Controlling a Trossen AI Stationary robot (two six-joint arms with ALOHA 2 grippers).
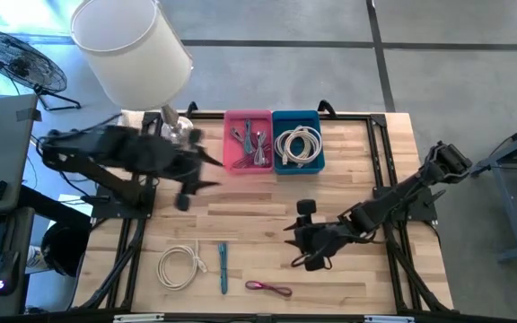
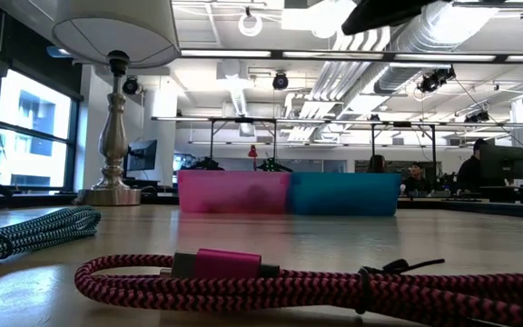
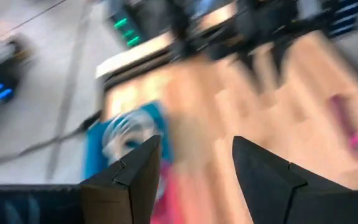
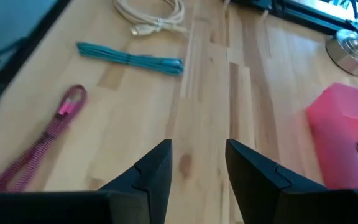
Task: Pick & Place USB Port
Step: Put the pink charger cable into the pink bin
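Observation:
A magenta braided USB cable (image 1: 269, 288) lies near the table's front edge; it also shows in the right wrist view (image 4: 48, 134) and close up in the low view (image 2: 243, 277). A teal cable (image 1: 223, 267) and a coiled white cable (image 1: 182, 266) lie to its left. A pink bin (image 1: 248, 142) holds cables and a blue bin (image 1: 297, 141) holds a white coil at the far edge. My right gripper (image 1: 293, 244) (image 4: 199, 155) is open and empty above bare table, right of the loose cables. My left gripper (image 1: 206, 172) (image 3: 194, 155) is open and empty, left of the pink bin.
A lamp with a white shade (image 1: 133, 45) stands at the far left corner, its metal base (image 2: 112, 136) beside the pink bin. The table's black frame rails (image 1: 380, 161) run along both sides. Bare wood (image 1: 258, 211) lies between the bins and the loose cables.

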